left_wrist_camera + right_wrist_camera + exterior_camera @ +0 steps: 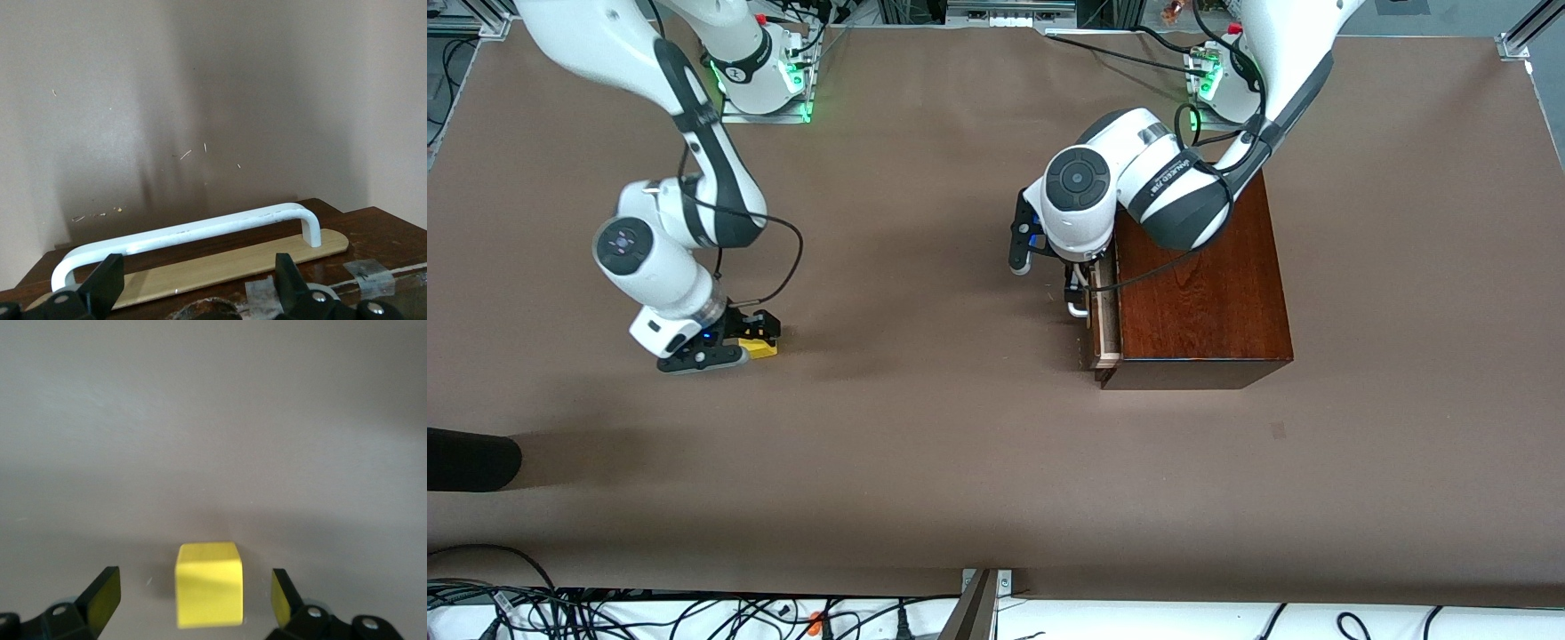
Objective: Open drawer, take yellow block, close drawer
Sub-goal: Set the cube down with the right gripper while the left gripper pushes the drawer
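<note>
The yellow block point(765, 348) rests on the brown table near the right arm's end. My right gripper point(751, 342) is open, above the block, with its fingers not down beside it. In the right wrist view the block point(208, 583) sits between the fingers point(103, 597). The mahogany box point(1200, 293) stands toward the left arm's end. Its drawer point(1107, 311) is out by a narrow pale strip. My left gripper point(1076, 284) is open over the white handle point(200, 230), not holding it.
A black object point(471, 458) lies at the table's edge toward the right arm's end, nearer the front camera. Cables point(605, 613) run along the front edge. The left arm's wrist hangs over the box's top.
</note>
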Available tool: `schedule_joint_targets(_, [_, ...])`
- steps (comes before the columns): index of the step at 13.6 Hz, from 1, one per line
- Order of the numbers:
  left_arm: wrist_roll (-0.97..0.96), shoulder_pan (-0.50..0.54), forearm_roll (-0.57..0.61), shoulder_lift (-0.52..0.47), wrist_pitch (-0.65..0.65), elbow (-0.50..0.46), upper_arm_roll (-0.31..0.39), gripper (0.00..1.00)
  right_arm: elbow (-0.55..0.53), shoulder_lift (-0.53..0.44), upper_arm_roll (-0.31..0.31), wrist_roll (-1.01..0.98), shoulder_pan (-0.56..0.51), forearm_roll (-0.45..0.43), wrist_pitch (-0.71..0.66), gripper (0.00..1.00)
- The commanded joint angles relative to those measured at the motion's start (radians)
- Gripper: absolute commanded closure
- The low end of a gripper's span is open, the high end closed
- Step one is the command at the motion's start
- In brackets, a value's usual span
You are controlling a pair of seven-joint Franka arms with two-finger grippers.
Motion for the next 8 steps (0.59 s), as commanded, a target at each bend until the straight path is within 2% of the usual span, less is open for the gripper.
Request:
schedule_joint_targets(1, [0.005,0.015,0.024,-0.026,-0.025,-0.01,0.005,0.0,0.097,-0.18,0.019,0.01,-0.019,0.007,-0.321,0.0])
schedule_joint_targets(3, [0.009,0.035,0.024,-0.026,-0.042,-0.009,0.004,0.0,0.19,-0.25,0.019,0.007,-0.025,0.039,-0.501,0.0])
schedule_joint_targets(5, [0.009,0.043,0.024,-0.029,-0.049,-0.009,0.002,0.0,0.354,-0.248,0.015,0.001,-0.049,0.062,-0.706,0.0])
schedule_joint_targets(8, [0.009,0.043,0.025,-0.029,-0.049,-0.009,0.002,0.0,0.494,-0.244,0.005,-0.028,-0.05,0.062,-0.845,0.0])
